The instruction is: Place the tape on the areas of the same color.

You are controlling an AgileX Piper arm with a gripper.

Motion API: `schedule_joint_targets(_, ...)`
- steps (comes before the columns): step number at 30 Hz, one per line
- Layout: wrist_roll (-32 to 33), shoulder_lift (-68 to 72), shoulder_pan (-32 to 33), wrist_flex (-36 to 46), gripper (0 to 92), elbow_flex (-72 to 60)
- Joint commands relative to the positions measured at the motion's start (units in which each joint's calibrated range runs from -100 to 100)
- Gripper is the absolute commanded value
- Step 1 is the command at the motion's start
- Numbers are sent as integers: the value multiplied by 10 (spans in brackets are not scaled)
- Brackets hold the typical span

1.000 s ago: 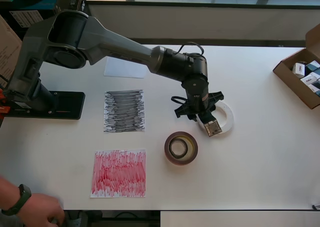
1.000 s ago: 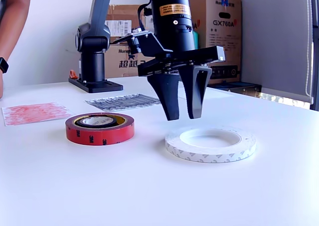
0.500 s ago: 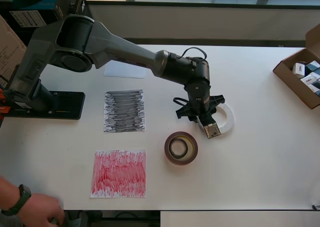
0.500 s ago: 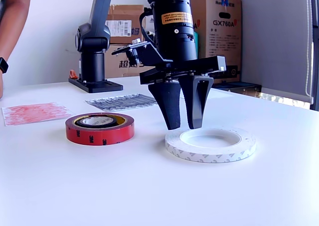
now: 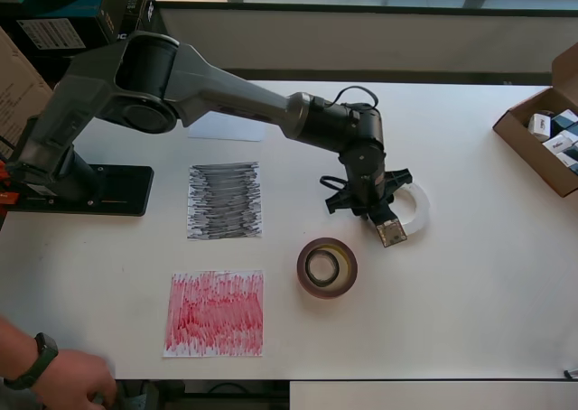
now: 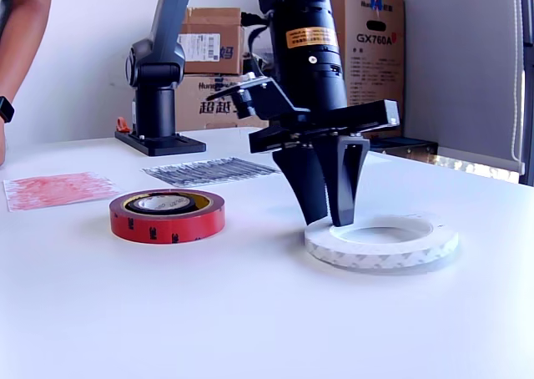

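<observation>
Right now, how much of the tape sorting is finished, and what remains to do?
Nothing is finished: the red sheet, black sheet and white sheet all lie bare. The hand is down at the rim of the white tape ring, not lifting it. The red tape roll, a dark roll nested inside it, waits untouched.

White table (image 5: 470,293), window sill (image 5: 361,13) behind, stacked cardboard boxes (image 6: 367,45), pale wall (image 6: 83,53)
</observation>
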Motion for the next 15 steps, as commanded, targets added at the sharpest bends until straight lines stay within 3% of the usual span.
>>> schedule_joint_targets(1,-8,-5,0,27,7,7)
schedule_joint_targets(6,-28,-11,5,28,0,9)
schedule_joint_targets(15,-222,-113,43,42,0,33)
